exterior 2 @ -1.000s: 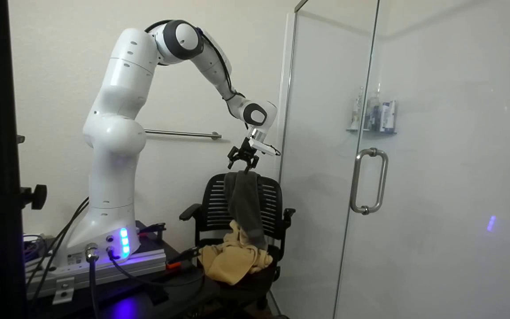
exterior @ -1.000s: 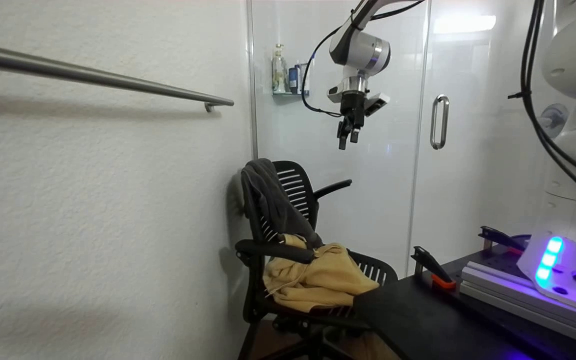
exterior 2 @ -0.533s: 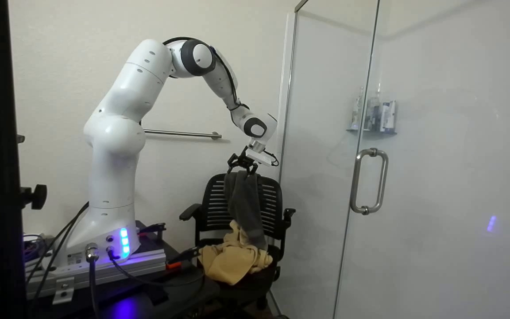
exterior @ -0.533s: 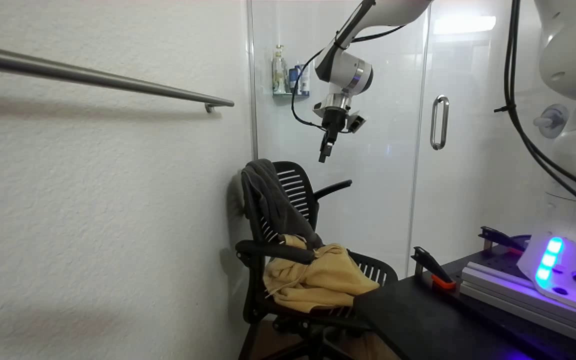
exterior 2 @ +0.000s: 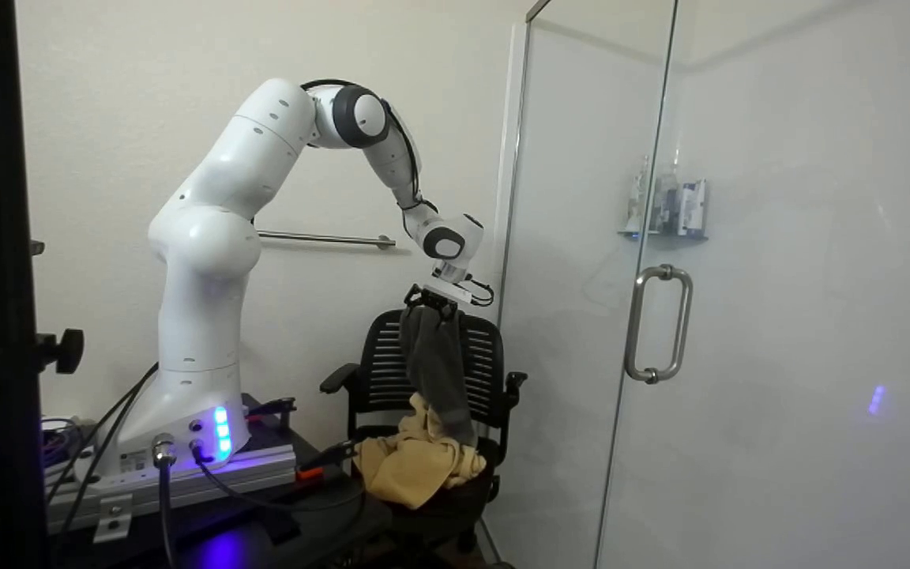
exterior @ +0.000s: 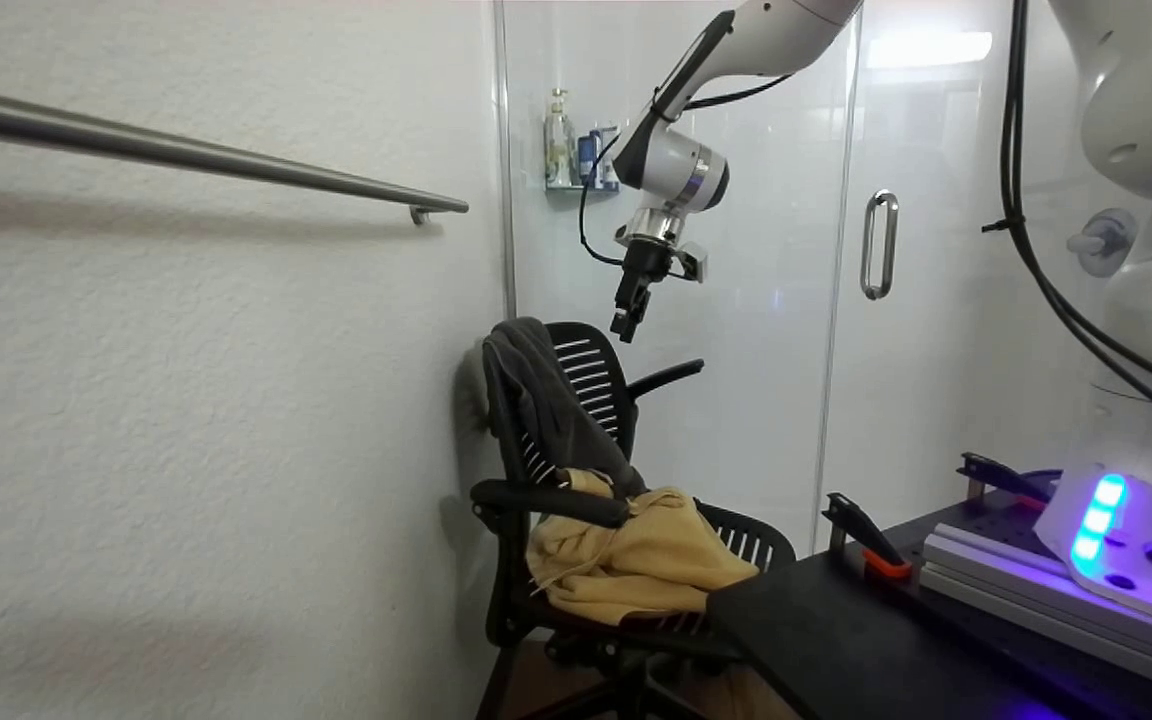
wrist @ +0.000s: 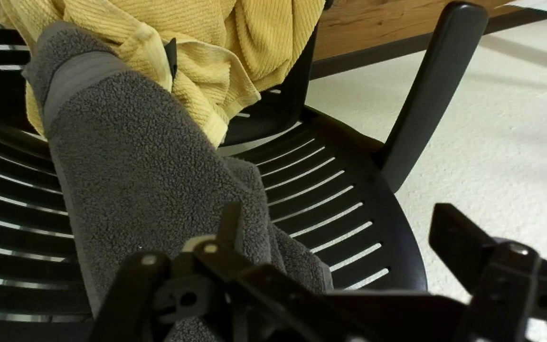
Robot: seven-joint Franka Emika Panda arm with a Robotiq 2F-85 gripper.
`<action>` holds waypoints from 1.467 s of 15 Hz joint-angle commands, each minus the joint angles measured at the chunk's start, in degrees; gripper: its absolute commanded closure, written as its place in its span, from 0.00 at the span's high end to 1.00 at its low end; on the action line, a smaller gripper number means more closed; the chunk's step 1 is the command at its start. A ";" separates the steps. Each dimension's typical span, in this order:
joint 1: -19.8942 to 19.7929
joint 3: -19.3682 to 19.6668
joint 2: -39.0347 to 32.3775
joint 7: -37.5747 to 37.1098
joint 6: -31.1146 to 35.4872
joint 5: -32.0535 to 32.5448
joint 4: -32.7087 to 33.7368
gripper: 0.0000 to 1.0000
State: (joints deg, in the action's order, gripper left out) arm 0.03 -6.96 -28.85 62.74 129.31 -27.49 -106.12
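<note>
1. Backed by a pale wall (exterior: 236, 400) with a metal rail (exterior: 186, 143), and bounded on an adjoining side by shower glass (exterior: 736, 440); furnished with a black chair (exterior: 551, 502), near a dark desk (exterior: 806, 640).
2. Draped from the chair's top edge down its back: the grey towel (wrist: 136, 166), lower end against the yellow towel (exterior: 656, 560), itself bunched on the seat.
3. Moved during the last second, lower and closer to the chair back: the gripper (exterior: 624, 325). Unmoved, as far as visible: both towels.
4. Spread wide, with nothing between the fingers (wrist: 231, 228); seen in the wrist view with one finger in front of the grey towel, the other in front of the wall.
5. Lined up with the top of the grey towel (exterior 2: 435, 356) in an exterior view, yet apart from the grey towel (exterior: 536, 370) in an exterior view.
6. Judged from that drop: probably an approach to the grey towel, now near, with no contact made out and no cloth held.
</note>
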 commanded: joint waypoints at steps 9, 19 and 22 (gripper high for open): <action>-1.24 -6.31 -10.27 -0.81 7.11 1.45 8.38 1.00; 0.70 -8.88 -15.00 -3.05 24.33 12.49 7.72 1.00; -0.07 -9.86 -14.88 -4.81 24.54 14.37 7.21 1.00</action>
State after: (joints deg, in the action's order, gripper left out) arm 1.56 -15.05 -43.40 59.63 153.74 -15.70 -98.95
